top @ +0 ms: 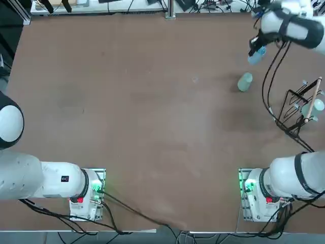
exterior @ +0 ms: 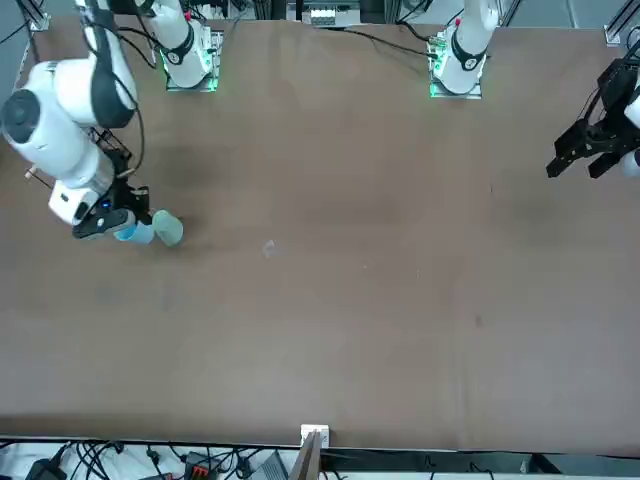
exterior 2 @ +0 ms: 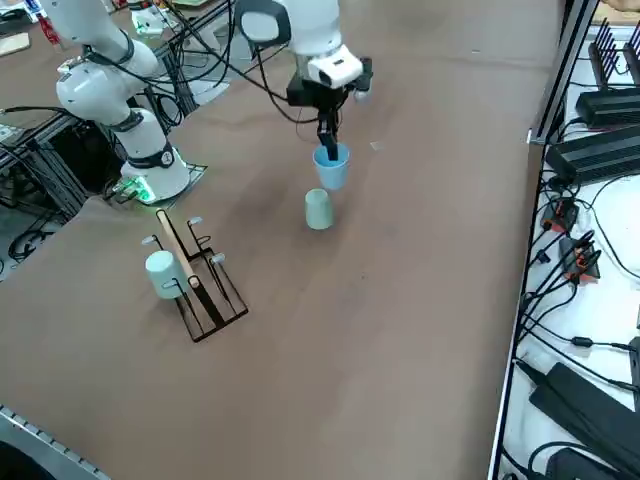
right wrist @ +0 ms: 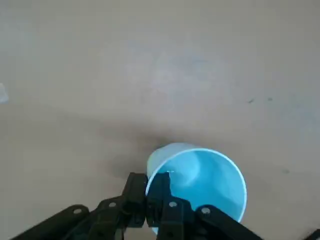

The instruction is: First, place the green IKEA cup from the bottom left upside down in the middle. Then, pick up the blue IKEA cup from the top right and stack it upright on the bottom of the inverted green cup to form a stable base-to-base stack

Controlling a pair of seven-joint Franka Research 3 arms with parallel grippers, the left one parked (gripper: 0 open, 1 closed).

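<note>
The green IKEA cup (top: 245, 82) is a small, pale mint tumbler, plain and tapered, with no handle; it stands upside down on the brown counter (top: 142, 117), wide mouth down and narrow base up, toward the far right of the counter rather than at its centre. Just beyond it, farther and slightly to the right, is the blue IKEA cup (top: 256, 56), a sky-blue tumbler of the same shape, upright with its mouth open upward. The right hand (right wrist: 152, 197) is clenched on the blue cup's rim, one finger outside the wall and one inside.

By count there is one green cup and one blue cup in play. At the right edge of the counter stands one black wire rack (exterior 2: 200, 285) with a wooden rod, and one further pale cup (exterior 2: 162, 272) hangs on it.

The right side view shows the blue cup (exterior 2: 331, 166) lifted off the counter, hanging higher than the green cup (exterior 2: 318, 210) and not resting on it. In the front view the two cups overlap beside the hand (exterior: 118, 226), so no gap can be read there. The wrist view best shows the blue cup's empty interior (right wrist: 205, 180) and the fingers pinching its wall.
</note>
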